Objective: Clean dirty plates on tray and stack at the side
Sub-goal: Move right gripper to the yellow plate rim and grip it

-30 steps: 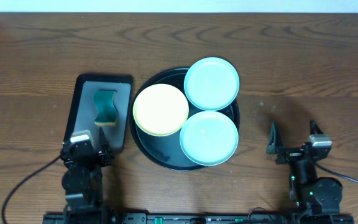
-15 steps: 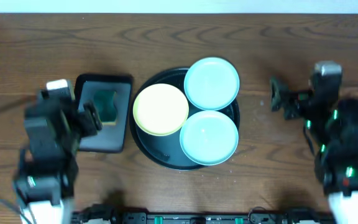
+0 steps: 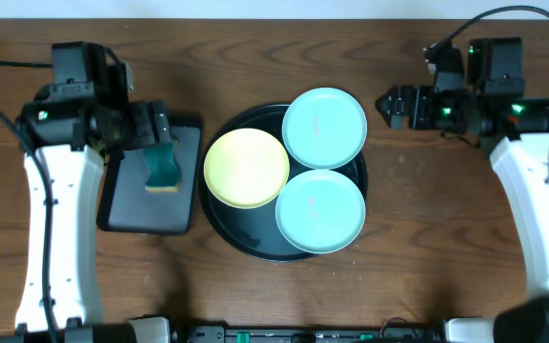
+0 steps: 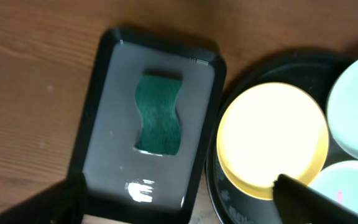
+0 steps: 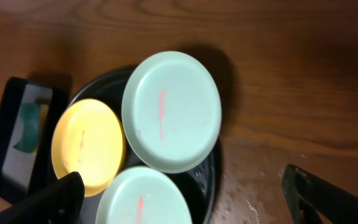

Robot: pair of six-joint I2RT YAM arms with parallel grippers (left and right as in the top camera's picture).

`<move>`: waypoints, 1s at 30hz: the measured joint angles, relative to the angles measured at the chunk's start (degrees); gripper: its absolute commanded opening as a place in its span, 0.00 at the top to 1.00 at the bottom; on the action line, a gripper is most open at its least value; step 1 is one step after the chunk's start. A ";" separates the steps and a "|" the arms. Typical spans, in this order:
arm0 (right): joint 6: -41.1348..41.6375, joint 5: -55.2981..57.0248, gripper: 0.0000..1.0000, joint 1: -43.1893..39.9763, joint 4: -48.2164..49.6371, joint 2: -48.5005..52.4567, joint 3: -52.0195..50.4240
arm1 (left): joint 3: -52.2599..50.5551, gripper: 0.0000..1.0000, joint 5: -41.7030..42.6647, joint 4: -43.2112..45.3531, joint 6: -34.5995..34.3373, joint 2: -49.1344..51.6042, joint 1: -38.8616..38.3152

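Note:
The black round tray (image 3: 219, 224) holds three plates. The pale yellow plate (image 3: 246, 168) is at its left. One mint plate (image 3: 324, 128) is at the back right and one mint plate (image 3: 320, 211) at the front right. The right wrist view shows red streaks on the back mint plate (image 5: 171, 111) and the front mint plate (image 5: 145, 199), beside the yellow plate (image 5: 87, 144). My left gripper (image 3: 155, 129) is open and empty above the grey tray. My right gripper (image 3: 394, 103) is open and empty, to the right of the back mint plate and apart from it.
A grey rectangular tray with a black rim (image 3: 122, 200) lies left of the black tray and holds a teal sponge (image 3: 163, 167). The left wrist view shows the sponge (image 4: 159, 115) lying flat in that tray (image 4: 114, 168). Bare wooden table surrounds everything.
Both arms have risen from their rest at the table's front edge and swung to the back. The left now hangs over the grey tray, the right beside the back mint plate.

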 measured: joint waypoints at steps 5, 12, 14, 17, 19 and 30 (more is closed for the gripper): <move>2.49 -5.40 0.32 2.71 4.24 4.81 0.09 | 0.00 0.02 0.57 -0.04 -0.02 3.54 0.00; 12.35 2.01 0.41 16.26 2.95 11.43 3.76 | 0.00 0.02 0.74 0.02 -0.02 3.80 0.00; 14.51 4.92 0.40 19.43 0.81 14.01 6.40 | 0.00 0.02 0.57 0.04 -0.02 3.80 0.00; 16.59 8.70 0.42 22.67 -0.85 17.35 9.40 | 0.00 0.01 -0.37 0.02 -0.68 3.80 0.00; 17.84 10.93 0.43 24.30 -1.01 19.12 10.34 | 0.00 0.00 -2.12 0.00 -1.97 3.82 0.00; 20.65 16.35 0.64 29.79 -0.55 29.64 10.58 | 0.00 0.04 -10.19 -0.11 -8.41 3.80 0.00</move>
